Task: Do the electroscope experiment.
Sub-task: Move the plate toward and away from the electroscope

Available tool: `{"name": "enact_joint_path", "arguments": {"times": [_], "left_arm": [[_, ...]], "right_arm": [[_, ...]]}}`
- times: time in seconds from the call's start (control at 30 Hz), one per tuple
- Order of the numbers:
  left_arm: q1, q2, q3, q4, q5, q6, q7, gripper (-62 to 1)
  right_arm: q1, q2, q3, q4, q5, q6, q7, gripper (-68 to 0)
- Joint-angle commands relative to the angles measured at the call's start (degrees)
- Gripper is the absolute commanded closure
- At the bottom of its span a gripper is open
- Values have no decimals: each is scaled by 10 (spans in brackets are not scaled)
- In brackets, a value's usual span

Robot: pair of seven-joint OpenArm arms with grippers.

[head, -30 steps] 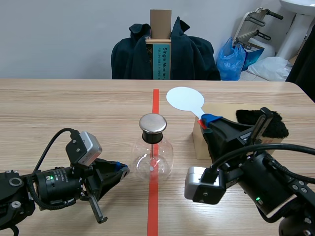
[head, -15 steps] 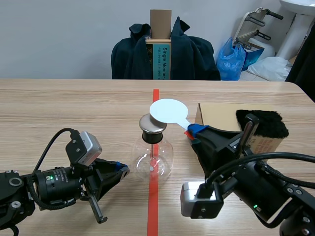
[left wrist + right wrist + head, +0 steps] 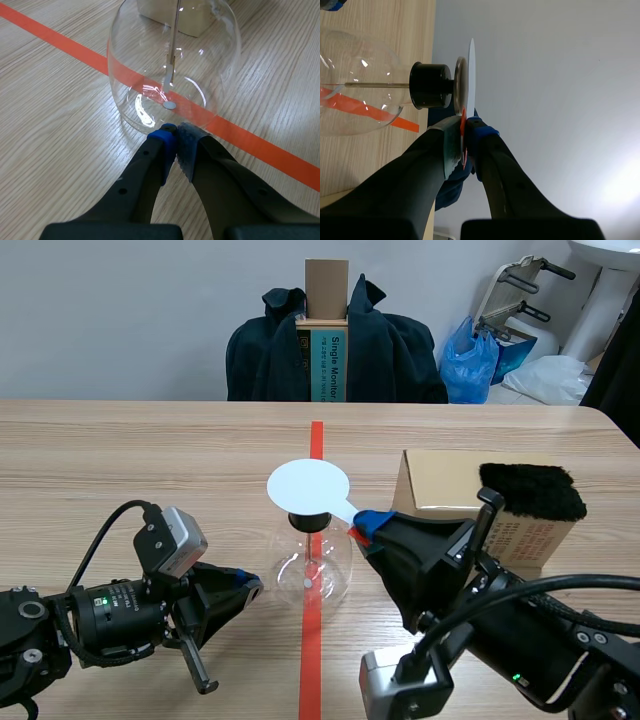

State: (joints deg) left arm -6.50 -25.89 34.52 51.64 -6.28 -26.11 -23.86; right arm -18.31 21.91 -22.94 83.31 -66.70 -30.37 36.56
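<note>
Leftward over the worktop [image 3: 120,460] the right end effector [image 3: 360,528] has carried its white disc [image 3: 307,486], pinched by the handle, above the glass electroscope [image 3: 311,575] standing mid-worktop toward the near edge; left end effector [image 3: 250,586], closed and empty, sits just beside its bulb.

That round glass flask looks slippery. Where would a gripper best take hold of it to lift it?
Probably the black neck under the white disc, from the robot's left: it is narrow and straight, while the bulb is wide, round and smooth, and the right gripper crowds the other side.
</note>
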Motion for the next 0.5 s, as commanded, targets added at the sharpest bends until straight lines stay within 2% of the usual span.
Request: {"name": "enact_joint_path", "arguments": {"times": [0.0, 0.47], "left_arm": [[-3, 1, -5, 16, -5, 1, -8, -19], [-3, 1, -5, 16, -5, 1, -8, -19]], "right_arm": [[5, 5, 5, 7, 1, -4, -1, -8], [5, 5, 5, 7, -2, -4, -2, -8]]}}
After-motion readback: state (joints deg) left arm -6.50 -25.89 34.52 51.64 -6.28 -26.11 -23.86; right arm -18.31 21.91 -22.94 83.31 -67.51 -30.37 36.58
